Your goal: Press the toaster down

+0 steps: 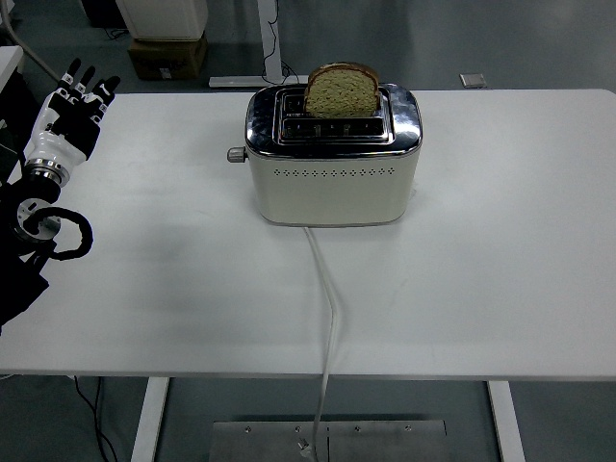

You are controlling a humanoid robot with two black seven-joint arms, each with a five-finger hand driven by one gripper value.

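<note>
- Big white table (481, 289) fills the shot, its near edge running across the bottom, white legs showing below it.
- Grey floor beyond the far edge, with a cardboard box (167, 56) at top left and a white stand (271, 43) rising behind the table.
- Down under the near edge, a metal base plate (327, 441) on the floor.
- Here's the toaster (333, 159): cream body, shiny chrome top, sitting at the table's far middle.
- Left hand (69, 115) is up at the left edge, well apart from the toaster, fingers extended and loosely spread, gripping nothing.
- A slice of bread (342, 91) stands upright in the rear slot, poking well above the chrome.
- White power cord (330, 318) trails from the toaster's front, over the near edge.
- Small lever knob (236, 154) juts from the toaster's left end, nothing between it and the hand.
</note>
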